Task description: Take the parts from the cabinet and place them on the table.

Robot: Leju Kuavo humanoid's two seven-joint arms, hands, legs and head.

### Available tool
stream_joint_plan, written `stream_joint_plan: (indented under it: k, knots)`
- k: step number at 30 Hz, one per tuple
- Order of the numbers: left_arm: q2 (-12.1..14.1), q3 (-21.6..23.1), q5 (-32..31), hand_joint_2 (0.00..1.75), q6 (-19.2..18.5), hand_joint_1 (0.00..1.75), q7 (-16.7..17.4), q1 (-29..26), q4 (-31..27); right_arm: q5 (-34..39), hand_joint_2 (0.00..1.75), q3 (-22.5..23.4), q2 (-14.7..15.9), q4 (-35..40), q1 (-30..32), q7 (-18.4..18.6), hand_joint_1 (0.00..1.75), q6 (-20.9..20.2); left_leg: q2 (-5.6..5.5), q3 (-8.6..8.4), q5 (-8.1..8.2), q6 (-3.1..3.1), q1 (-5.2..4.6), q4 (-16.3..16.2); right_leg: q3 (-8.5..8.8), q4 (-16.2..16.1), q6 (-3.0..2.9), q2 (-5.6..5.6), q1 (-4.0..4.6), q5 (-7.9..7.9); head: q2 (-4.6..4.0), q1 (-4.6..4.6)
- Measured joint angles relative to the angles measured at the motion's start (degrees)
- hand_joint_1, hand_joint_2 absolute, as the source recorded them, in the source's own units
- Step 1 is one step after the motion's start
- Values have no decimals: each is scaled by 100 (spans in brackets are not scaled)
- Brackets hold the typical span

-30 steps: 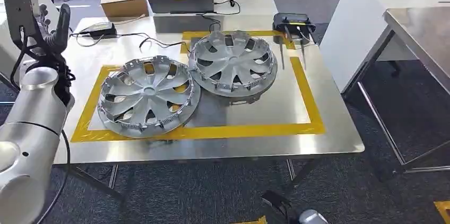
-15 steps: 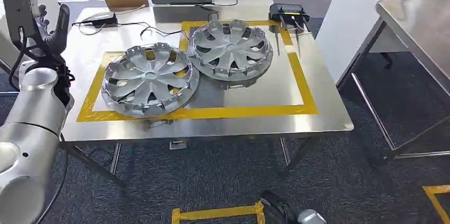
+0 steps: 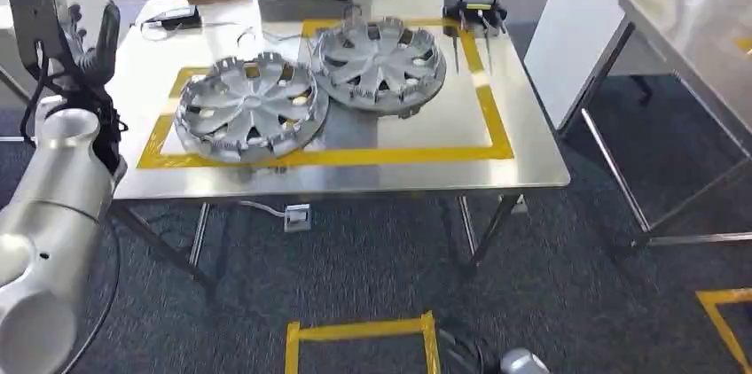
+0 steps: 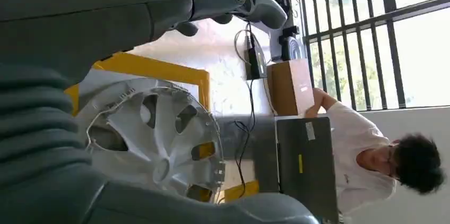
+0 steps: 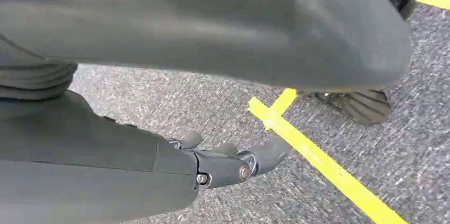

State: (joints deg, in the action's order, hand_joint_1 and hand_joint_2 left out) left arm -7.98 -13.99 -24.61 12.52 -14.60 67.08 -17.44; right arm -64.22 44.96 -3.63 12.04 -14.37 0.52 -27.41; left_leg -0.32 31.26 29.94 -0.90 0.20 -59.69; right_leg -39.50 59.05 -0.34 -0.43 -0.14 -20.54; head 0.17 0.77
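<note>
Right hand [image 5: 233, 163] seen above grey carpet [image 5: 175, 102]
Fingers are held apart with nothing between them; yellow floor tape [image 5: 323, 165] is laid on the carpet just beyond the fingertips

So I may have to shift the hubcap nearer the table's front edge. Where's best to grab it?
Probably the near rim of the front hubcap: it lies flat, its far side overlaps the second hubcap, while its near edge is free. Come from the table's front.

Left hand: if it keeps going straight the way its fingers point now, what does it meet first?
Probably nothing soon: the left hand is raised with fingers extended above the near hubcap. Beyond them lie the power adapter and cardboard box, but depth is unclear.
</note>
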Motion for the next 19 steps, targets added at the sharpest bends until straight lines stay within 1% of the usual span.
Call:
stream_joint_plan:
  k: [1,2,3,4,5,6,7,8,9,10,11,12,13,14,15,16,17,18,19]
  knots:
    - [-2,2,0,0,-2,0,2,1,2,0,0,0,0,0,2,0,0,0,0,-10,-46,51,-28,-27,-4,-44,39,0,-17,73,0,-7]
    - [-7,2,0,0,-4,0,2,-8,6,0,0,0,0,0,10,0,0,0,7,75,-113,109,-11,11,-22,-77,85,16,-4,132,0,0]
    - [-22,7,-4,0,-4,0,7,3,15,0,0,0,0,0,14,-2,0,0,41,75,-205,165,28,44,-74,-45,112,33,-37,68,0,0]
    - [-28,18,-9,0,-7,0,11,12,17,-2,0,0,-4,0,15,0,0,0,36,168,-284,214,25,58,-168,155,140,44,-31,-275,0,-11]
    - [-37,33,-11,0,-9,0,11,16,17,-2,0,0,-4,0,14,0,0,-29,42,258,-368,253,25,57,-280,511,162,42,-42,-633,0,-22]
    - [-48,37,-13,0,-17,0,11,15,17,-2,0,0,-4,0,13,0,0,-28,38,360,-446,257,21,57,-397,969,182,44,-49,-970,0,-22]
    - [-52,37,-13,0,-31,0,11,9,24,-2,0,0,-4,0,9,0,0,-20,32,456,-519,262,16,53,-480,1386,198,44,-48,-1170,0,-26]
    - [-55,37,-13,0,-46,0,11,-5,31,-2,0,0,-4,0,7,0,0,-15,32,549,-592,259,12,51,-498,1671,205,44,-47,-1212,0,-37]
    - [-55,39,-15,0,-50,0,13,-28,44,-2,0,0,-4,0,5,0,0,-15,31,656,-676,251,12,45,-407,1731,204,44,-47,-1080,0,-42]
    - [-55,39,-15,0,-61,0,18,-53,50,-2,0,0,-4,0,2,0,0,-15,25,746,-744,238,12,43,-221,1574,195,43,-47,-879,0,-46]
    - [-55,39,-18,0,-70,0,18,-80,50,-6,0,0,-4,0,-2,0,0,-15,25,822,-808,222,12,42,64,1249,179,43,-47,-700,0,-66]
    - [-55,42,-17,0,-94,0,15,-101,50,-7,0,0,-4,0,-18,0,0,-15,25,898,-877,196,12,41,472,743,149,45,-41,-649,0,-94]
    - [-63,44,-13,0,-134,0,15,-114,48,-9,0,0,0,2,-52,9,0,-15,33,949,-930,167,11,32,811,245,100,56,-22,-896,0,-127]
    - [-63,46,-4,0,-195,0,11,-123,46,-9,0,0,4,2,-78,28,0,-15,45,982,-980,127,5,32,938,-75,68,63,21,-1006,0,-151]
    - [-92,52,41,0,-281,0,17,-188,59,-9,0,0,0,2,-83,61,0,-15,55,954,-1050,92,16,76,892,-15,32,67,43,-917,0,-157]
    - [-123,55,81,0,-344,0,17,-281,70,-9,0,0,2,2,-85,88,0,-15,55,941,-1098,60,28,111,900,-38,8,67,51,-922,0,-162]
    - [-153,55,167,0,-411,0,24,-424,83,-9,0,0,2,2,-81,98,0,5,48,918,-1164,29,22,160,897,-63,-26,64,49,-856,0,-162]
    - [-157,55,249,0,-456,0,35,-595,105,-7,0,0,-4,0,-75,94,0,0,43,946,-1147,-7,16,158,886,-135,-67,32,-34,-744,0,-160]
    - [-168,55,301,0,-496,0,59,-744,127,-7,0,0,-2,0,-82,96,0,2,30,1022,-892,-32,13,52,836,-164,-102,28,-34,-676,0,-155]
